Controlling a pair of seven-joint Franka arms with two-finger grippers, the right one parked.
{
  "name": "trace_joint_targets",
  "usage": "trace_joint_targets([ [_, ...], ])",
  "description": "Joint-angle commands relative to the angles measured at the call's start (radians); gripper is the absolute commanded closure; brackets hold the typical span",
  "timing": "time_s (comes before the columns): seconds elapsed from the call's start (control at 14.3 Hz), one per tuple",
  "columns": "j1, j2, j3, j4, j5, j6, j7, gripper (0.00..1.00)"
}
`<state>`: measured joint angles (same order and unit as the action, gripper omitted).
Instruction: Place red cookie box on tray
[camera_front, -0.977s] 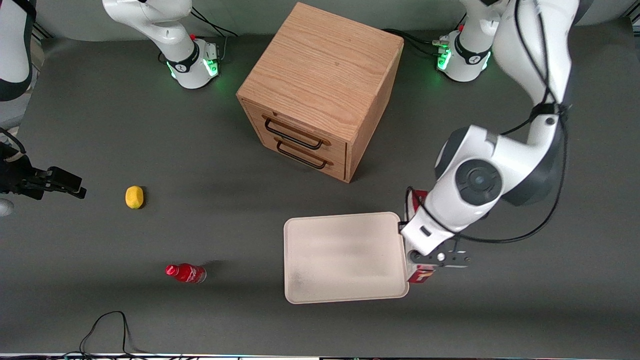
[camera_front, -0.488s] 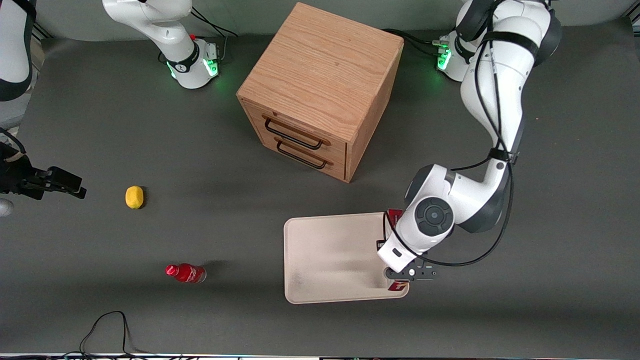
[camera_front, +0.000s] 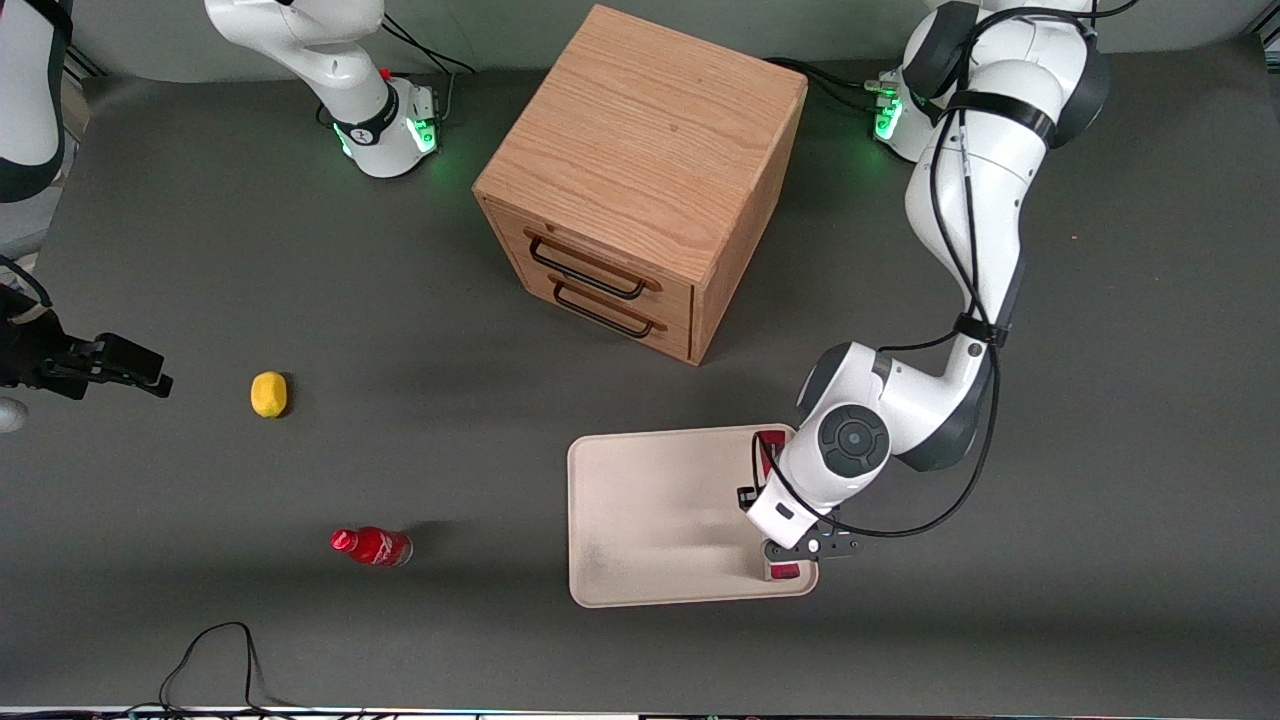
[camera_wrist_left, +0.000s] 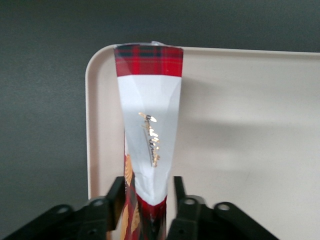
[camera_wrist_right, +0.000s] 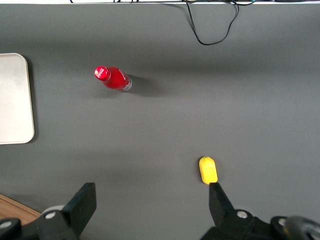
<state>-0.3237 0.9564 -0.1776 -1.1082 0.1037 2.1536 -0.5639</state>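
Note:
The red cookie box is a slim tartan-red carton with a white panel. It lies lengthwise over the cream tray, along the tray's edge nearest the working arm's end of the table. My gripper sits over the box's middle, and the wrist hides most of the carton. In the left wrist view the gripper has its black fingers on either side of the box, shut on it, above the tray near a rounded corner.
A wooden drawer cabinet stands farther from the front camera than the tray. A small red bottle and a yellow fruit lie toward the parked arm's end. A black cable loops at the table's near edge.
The gripper carried the box from beside the tray's edge to over the tray, and the arm dropped lower. Nothing else moved.

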Motion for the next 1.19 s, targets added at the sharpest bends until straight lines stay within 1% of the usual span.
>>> trace_joint_targets([
  [0.0, -0.014, -0.054, 0.029, -0.042, -0.013, 0.005, -0.011, 0.00],
  [0.14, 0.008, -0.146, 0.030, -0.103, -0.015, -0.004, -0.007, 0.00],
  [0.28, 0.063, -0.267, 0.030, -0.213, -0.012, -0.009, 0.001, 0.00],
  [0.49, 0.174, -0.463, 0.032, -0.391, -0.013, -0.030, 0.137, 0.00],
  [0.56, 0.207, -0.534, 0.033, -0.441, -0.012, -0.078, 0.177, 0.00],
  [0.77, 0.274, -0.700, 0.066, -0.502, -0.012, -0.266, 0.323, 0.00],
  [0.91, 0.314, -0.813, 0.066, -0.563, -0.015, -0.339, 0.384, 0.00],
  [0.98, 0.336, -0.870, 0.066, -0.603, -0.024, -0.363, 0.403, 0.00],
  [1.12, 0.360, -0.964, 0.067, -0.668, -0.088, -0.408, 0.414, 0.00],
])
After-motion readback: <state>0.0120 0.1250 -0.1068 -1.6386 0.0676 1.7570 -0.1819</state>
